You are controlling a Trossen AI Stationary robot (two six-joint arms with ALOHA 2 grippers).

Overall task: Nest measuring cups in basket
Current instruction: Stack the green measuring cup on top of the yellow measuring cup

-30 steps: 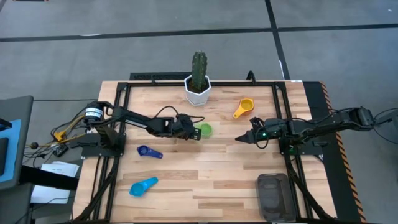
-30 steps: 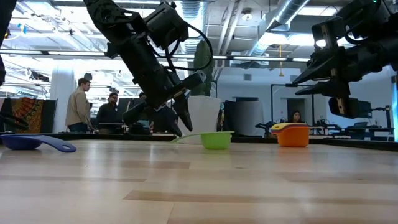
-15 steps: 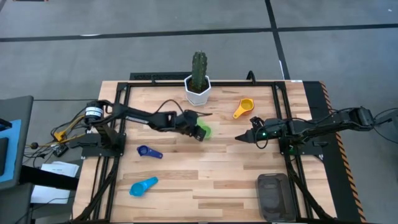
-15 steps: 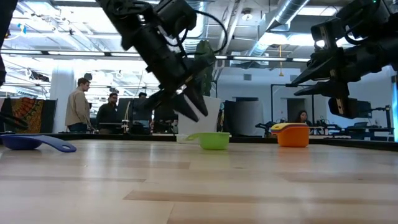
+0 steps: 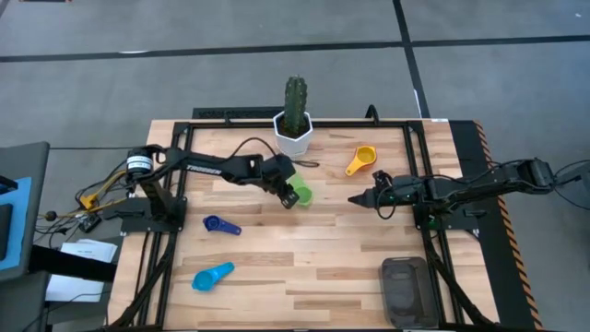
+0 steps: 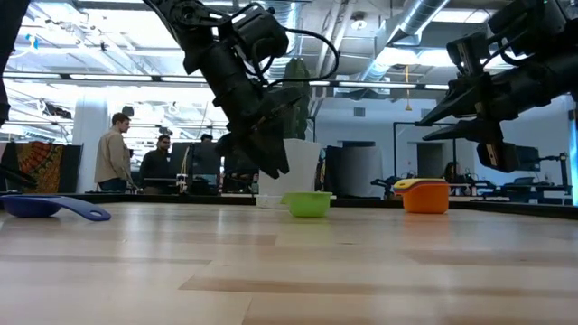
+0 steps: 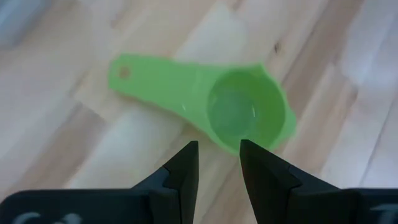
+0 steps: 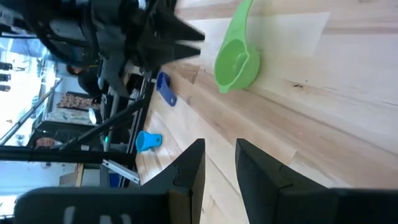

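High view: left gripper (image 5: 291, 191) over green cup (image 5: 302, 195), mid-table near far edge.
L fingers slightly spread, holding nothing, poised above cup's rim, prob. lining up a pinch. R gripper (image 5: 356, 199) waits mid-table, fingers a little apart, empty. Basket (image 5: 404, 291) at near right corner, well apart, so a long carry is likely.

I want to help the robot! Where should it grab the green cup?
Probably by the flat handle of the green cup, coming straight down from above. It sits upright on the table with its handle sticking out flat, and the left gripper hovers over it, fingers slightly apart.
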